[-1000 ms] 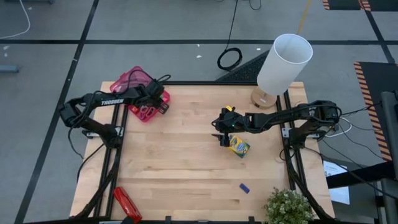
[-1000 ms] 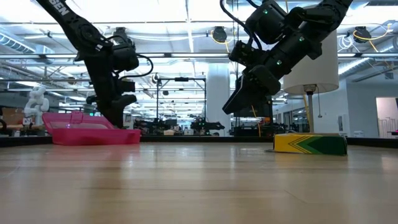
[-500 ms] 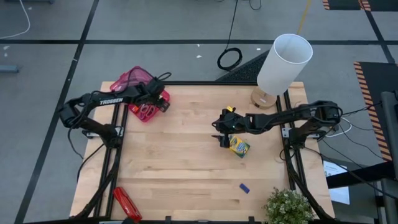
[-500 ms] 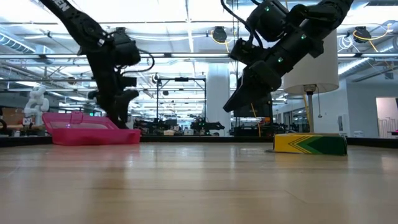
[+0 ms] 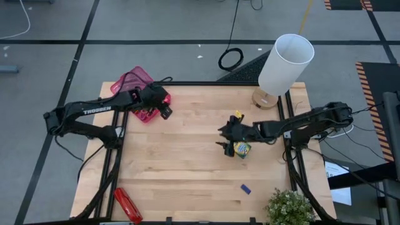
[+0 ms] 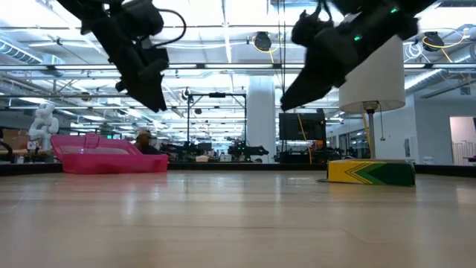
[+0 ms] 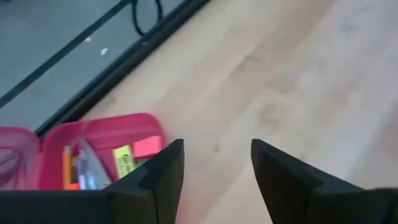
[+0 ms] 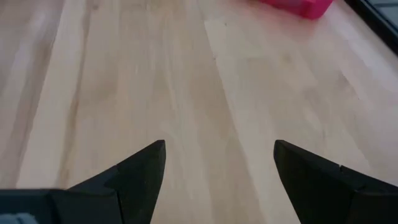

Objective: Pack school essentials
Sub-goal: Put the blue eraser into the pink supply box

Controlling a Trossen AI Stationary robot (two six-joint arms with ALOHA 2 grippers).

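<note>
High view first, reading from the left: we see the left gripper (image 5: 164,107) raised over the table's (image 5: 187,162) far-left part, with the pink case (image 5: 132,84) just beside it on the side toward the table's edge. From the left wrist view, its 2 fingers (image 7: 163,169) stand apart with bare wood between them, holding nothing, and the open case (image 7: 93,152) lies just past the left finger; we make out an orange pencil or pen (image 7: 66,165) and a yellow-green tag (image 7: 124,160) inside, though the other contents are too blurred to name. In the low view this gripper (image 6: 152,85) hangs well above the case (image 6: 111,158), not touching it.

Moving right, the right gripper (image 5: 224,139) hovers near the table's middle. The green-yellow crayon box (image 5: 241,149) lies flat on the wood just beside it, on the side toward that arm's base. From the right wrist view, its 2 fingers (image 8: 140,171) are spread wide over bare wood, empty. In the low view the box (image 6: 370,172) rests on the table, apart from the gripper (image 6: 301,85) above it.

Well away from the right gripper, toward the near edge, we see 1 small blue eraser (image 5: 245,189).
</note>
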